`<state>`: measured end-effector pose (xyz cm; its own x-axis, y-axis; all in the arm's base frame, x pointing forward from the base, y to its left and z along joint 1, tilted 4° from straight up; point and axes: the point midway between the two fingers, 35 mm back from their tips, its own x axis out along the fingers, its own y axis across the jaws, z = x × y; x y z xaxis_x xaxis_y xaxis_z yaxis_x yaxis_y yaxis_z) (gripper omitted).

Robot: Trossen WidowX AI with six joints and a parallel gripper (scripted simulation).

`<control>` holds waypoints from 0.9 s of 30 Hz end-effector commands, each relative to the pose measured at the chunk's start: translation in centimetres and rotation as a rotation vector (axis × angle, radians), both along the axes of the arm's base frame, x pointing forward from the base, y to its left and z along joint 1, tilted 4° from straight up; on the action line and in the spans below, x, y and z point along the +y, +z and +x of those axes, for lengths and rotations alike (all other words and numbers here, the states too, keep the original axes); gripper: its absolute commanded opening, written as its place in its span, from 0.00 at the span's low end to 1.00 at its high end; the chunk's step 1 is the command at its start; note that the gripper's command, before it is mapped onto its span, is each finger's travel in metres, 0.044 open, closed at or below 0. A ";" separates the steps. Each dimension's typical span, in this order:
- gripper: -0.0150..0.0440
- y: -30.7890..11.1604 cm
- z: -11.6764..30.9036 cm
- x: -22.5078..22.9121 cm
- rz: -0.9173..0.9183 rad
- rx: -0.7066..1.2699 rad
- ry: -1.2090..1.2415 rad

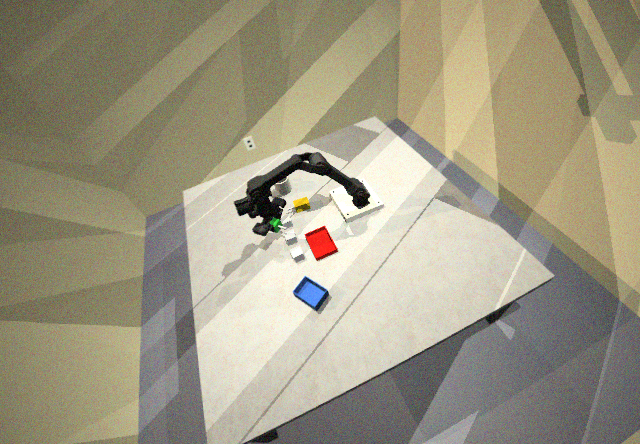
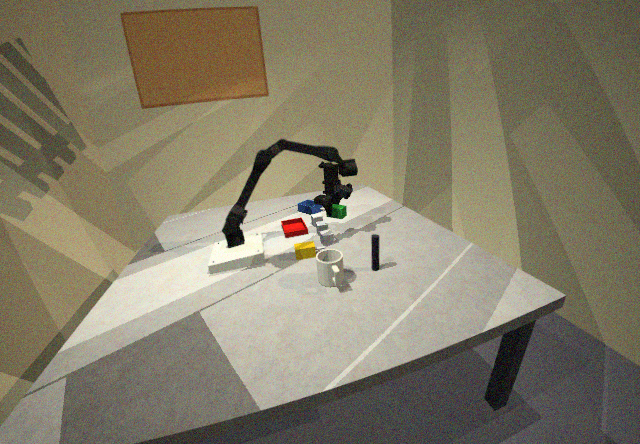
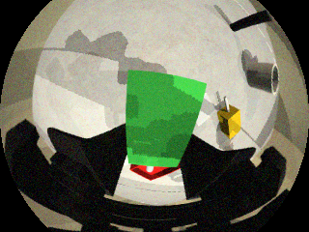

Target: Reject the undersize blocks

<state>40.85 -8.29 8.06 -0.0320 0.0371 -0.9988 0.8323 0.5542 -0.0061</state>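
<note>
A green block-shaped gauge is clasped in the black gripper above the pale counter.
Small steel blocks are seen near the shallow red tray, at centre in the top view.

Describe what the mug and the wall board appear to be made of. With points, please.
The mug (image 2: 325, 272) (image 3: 260, 77) looks like glazed ceramic, perhaps plastic: pale, smooth, with a plain rim and handle. The wall board (image 2: 196, 57) looks like matte cork, given its even orange-brown face and thin darker frame; painted wood is possible too.

Green gauge, red tray, seemingly off-white mug
</note>
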 end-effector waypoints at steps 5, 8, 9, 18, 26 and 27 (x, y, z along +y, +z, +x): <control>0.25 0.0 3.6 1.6 0.014 -0.045 0.587; 0.25 -0.3 4.6 2.1 0.017 -0.053 0.765; 0.25 -0.3 4.7 2.1 0.017 -0.054 0.778; 0.25 -0.7 4.7 2.2 0.017 -0.054 0.778; 0.25 -2.7 4.7 2.1 0.017 -0.054 0.779; 0.25 -2.9 4.7 2.1 0.017 -0.054 0.779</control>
<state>45.37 -6.18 5.14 -0.0207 0.0373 -0.9991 0.2087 0.9775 0.0322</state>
